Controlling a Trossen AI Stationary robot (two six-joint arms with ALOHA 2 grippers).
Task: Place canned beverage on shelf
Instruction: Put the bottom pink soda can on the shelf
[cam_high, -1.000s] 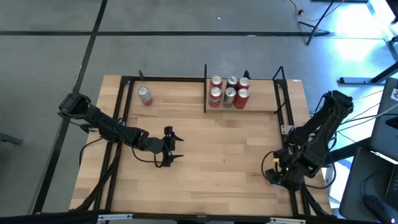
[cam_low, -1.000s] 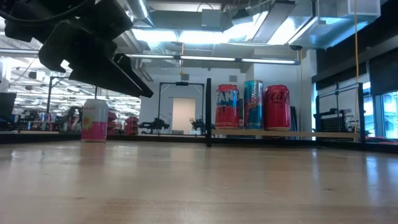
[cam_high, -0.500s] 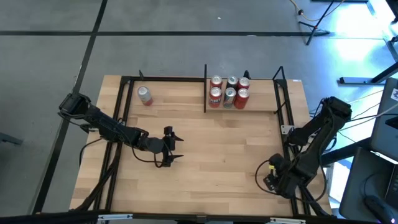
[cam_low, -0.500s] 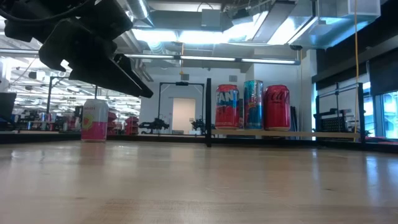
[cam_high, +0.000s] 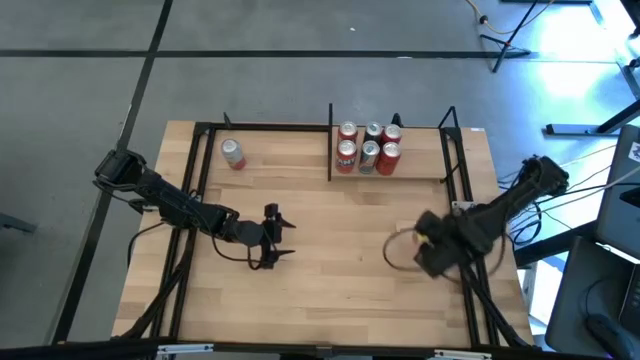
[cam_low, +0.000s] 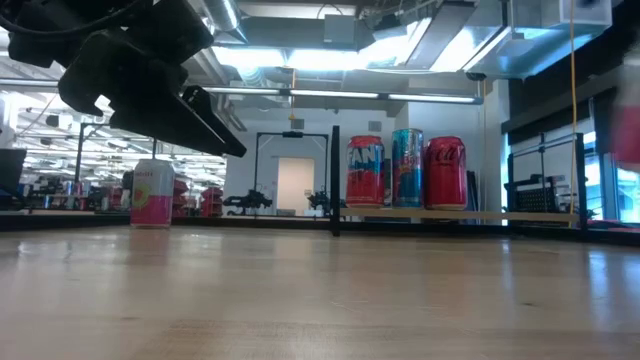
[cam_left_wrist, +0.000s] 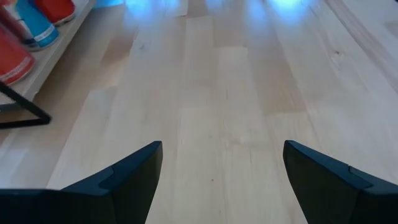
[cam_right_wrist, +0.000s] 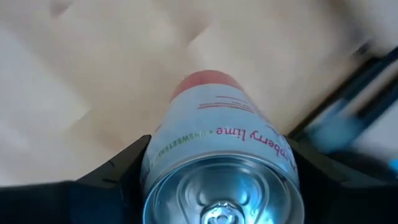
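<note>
Pale raspberry-lime drink can (cam_right_wrist: 219, 149) sits clamped in the right tool (cam_high: 432, 252), airborne over the wooden counter (cam_high: 330, 270).
A slipping can could topple the standing cans (cam_high: 367, 147) crowding the pale wooden shelf (cam_high: 420, 163); left tool (cam_high: 274, 236) hovers mid-counter with fingers apart.

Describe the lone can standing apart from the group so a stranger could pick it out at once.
Start at the shelf, the pale board framed by black uprights along the table's far edge. A black divider marks its left end; six cans cluster right of it. The lone can stands by itself on the table left of the shelf, pale on top with a pink lower band, unlike the red and blue ones.
</note>
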